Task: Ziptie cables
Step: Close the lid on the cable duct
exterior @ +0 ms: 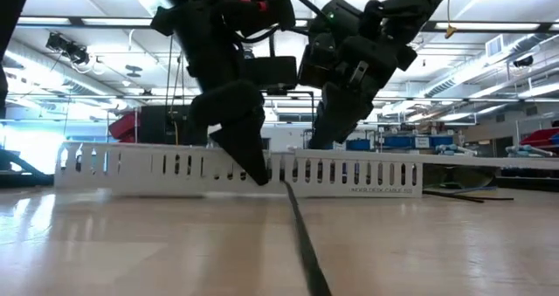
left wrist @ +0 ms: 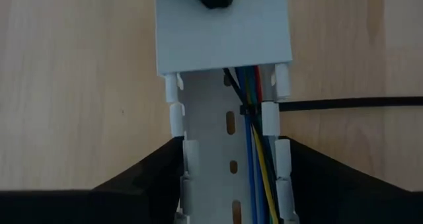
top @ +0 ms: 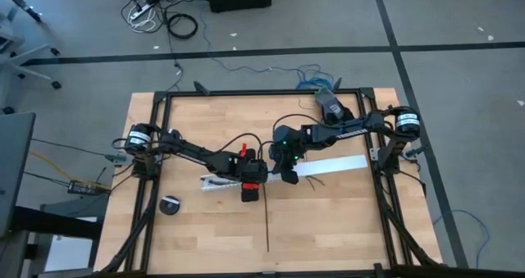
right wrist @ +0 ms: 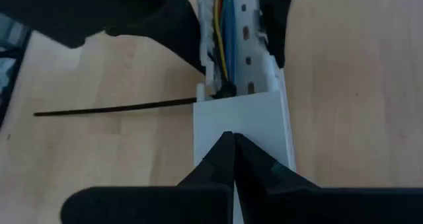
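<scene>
The left gripper (left wrist: pixel 231 184) straddles the white channel (left wrist: pixel 225 45), fingers spread around its walls. The right gripper (right wrist: pixel 231 145) presses shut on the channel's lid. The cables (left wrist: pixel 254 138) lie inside (blue, yellow, red), the ziptie (right wrist: pixel 112 108) looped round them, its tail across the table (top: pixel 344 221).

White slotted channel (top: pixel 283 174), black round disc (top: pixel 170 205), wooden table (top: pixel 328 221)
</scene>
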